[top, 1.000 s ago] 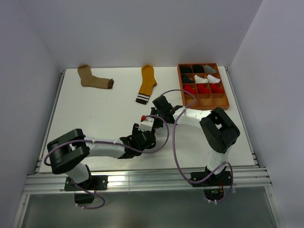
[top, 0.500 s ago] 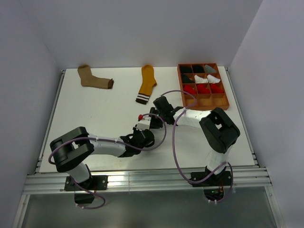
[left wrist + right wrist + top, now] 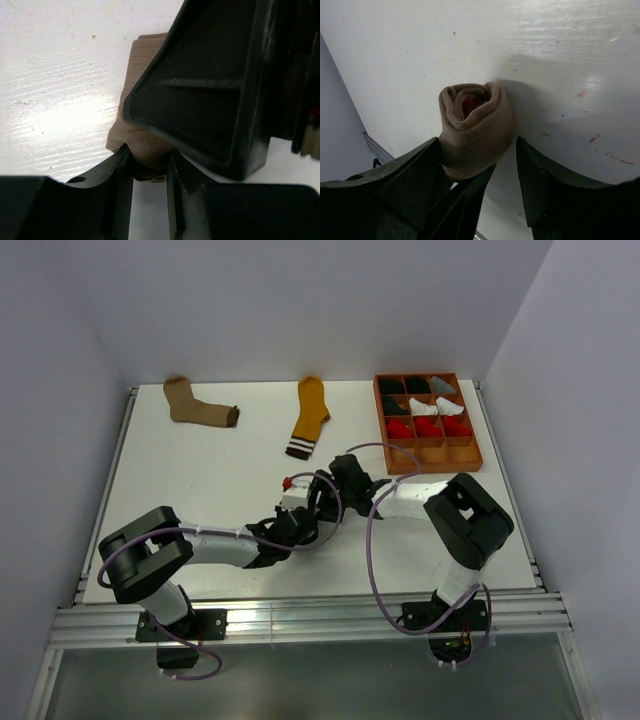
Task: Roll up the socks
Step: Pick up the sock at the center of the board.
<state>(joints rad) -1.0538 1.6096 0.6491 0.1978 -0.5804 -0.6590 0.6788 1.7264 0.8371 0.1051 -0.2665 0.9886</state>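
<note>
Light brown ribbed knit, wound into a tight roll with a spot of red showing at its core, is how the light brown sock [image 3: 476, 125] appears in the right wrist view. It lies on the white table [image 3: 200, 490] near the middle, a little toward the near edge, where the two arms meet. One end of the roll is pinched by the left gripper [image 3: 150, 167], whose jaws are pressed in on the fabric. The right gripper [image 3: 479, 142] is held over the roll with its jaws spread wide: one finger is touched by the roll, and the other stands apart from it with bare table between. From above, the roll is hidden by the two grippers. The tan sock [image 3: 198, 405] with a dark cuff is laid flat at the far left of the table. The mustard yellow sock [image 3: 310, 418], with a dark and white striped cuff, is laid flat at the far middle, its cuff turned toward the near side. An orange-brown compartment tray [image 3: 478, 445] is set at the far right. Its farthest row is filled with sock bundles [image 3: 428, 426]: two black and one grey. The next row is filled with one dark and two white, and the third with three red. The floor of the nearest row is seen bare.
</note>
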